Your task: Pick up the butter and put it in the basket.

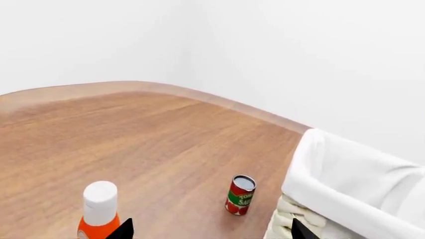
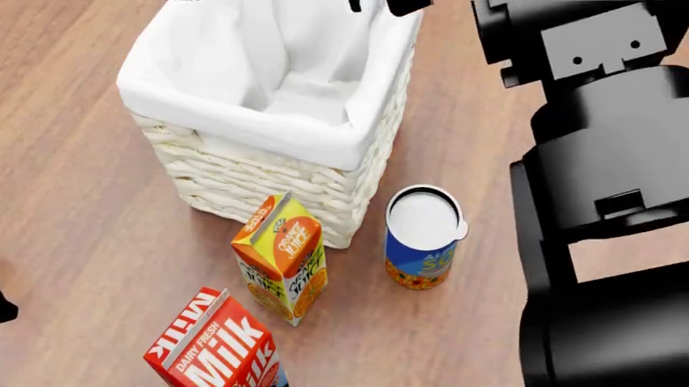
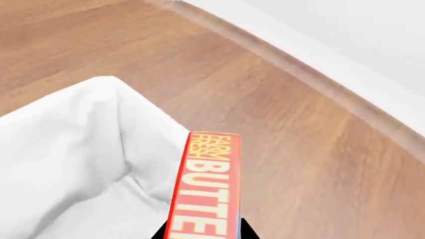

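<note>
The butter [image 3: 206,184], a flat red-and-orange box with pale "BUTTER" lettering, stands on edge between the jaws of my right gripper [image 3: 204,235], which is shut on it. It hangs above the rim of the basket [image 3: 73,129], over the white cloth liner near a corner. In the head view the basket [image 2: 248,181] is a tall white wicker box at the top, and the butter is out of view there. My left gripper [image 1: 211,234] is open with nothing between its fingertips, over bare table beside the basket [image 1: 345,174].
An orange juice carton [image 2: 282,258], a red milk carton [image 2: 215,351] and a blue can with a white lid [image 2: 423,238] stand in front of the basket. A tomato sauce can [image 1: 240,194] and a white-capped orange bottle [image 1: 99,209] stand near the left gripper. My black right arm [image 2: 603,161] fills the right side.
</note>
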Motion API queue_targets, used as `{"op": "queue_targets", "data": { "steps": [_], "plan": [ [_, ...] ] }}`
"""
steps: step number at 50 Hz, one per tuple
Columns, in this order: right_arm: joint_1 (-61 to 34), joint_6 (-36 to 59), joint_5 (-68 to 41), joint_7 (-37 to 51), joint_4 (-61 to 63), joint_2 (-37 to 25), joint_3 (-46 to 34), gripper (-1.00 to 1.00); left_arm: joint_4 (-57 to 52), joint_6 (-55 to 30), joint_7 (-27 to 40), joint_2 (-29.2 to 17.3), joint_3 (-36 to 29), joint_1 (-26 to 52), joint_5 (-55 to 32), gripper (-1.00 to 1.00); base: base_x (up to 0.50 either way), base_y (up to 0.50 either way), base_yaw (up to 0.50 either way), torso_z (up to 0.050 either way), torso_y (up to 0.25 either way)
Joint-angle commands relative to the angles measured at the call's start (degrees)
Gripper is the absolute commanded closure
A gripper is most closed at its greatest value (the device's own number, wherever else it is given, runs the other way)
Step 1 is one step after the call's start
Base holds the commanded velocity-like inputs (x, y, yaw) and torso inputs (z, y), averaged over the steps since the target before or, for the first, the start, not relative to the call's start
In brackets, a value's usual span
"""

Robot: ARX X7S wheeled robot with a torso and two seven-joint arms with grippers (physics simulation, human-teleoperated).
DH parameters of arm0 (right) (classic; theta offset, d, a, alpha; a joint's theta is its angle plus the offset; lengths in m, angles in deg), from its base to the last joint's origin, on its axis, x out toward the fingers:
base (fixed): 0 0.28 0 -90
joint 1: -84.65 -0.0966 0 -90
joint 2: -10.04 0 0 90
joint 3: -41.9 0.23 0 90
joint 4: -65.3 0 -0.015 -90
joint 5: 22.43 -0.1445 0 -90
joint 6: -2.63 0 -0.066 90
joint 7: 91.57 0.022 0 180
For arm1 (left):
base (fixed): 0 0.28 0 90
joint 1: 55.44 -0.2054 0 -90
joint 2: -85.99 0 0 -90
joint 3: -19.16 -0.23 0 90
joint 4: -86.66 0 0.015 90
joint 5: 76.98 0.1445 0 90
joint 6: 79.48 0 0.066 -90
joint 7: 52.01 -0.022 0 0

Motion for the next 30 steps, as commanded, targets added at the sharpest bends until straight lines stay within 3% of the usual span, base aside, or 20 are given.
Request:
{"op": "queue_targets", "data": {
  "steps": [1, 17, 30],
  "plan": [
    [-4.3, -2.8, 1.8, -8.5, -5.6, 3.6, -2.2, 1.00, 0.3, 0.3, 0.0, -0.1, -0.5, 0.0, 0.2, -1.00, 0.00, 0.00, 0.00, 0.000, 0.000],
    [-5.5, -5.9, -1.0, -15.0, -10.4, 6.4, -5.1, 1.00, -0.1, 0.1, 0.8, -0.3, -0.6, 0.1, -0.4, -1.00, 0.00, 0.00, 0.00, 0.000, 0.001],
    [-6.6, -6.2, -18.6, -13.9, -12.0, 6.5, -16.3, 1.00, -0.8, -0.2, 1.8, -0.4, -0.7, -0.1, -0.9, -1.00, 0.00, 0.00, 0.00, 0.001, 0.002]
  ]
}}
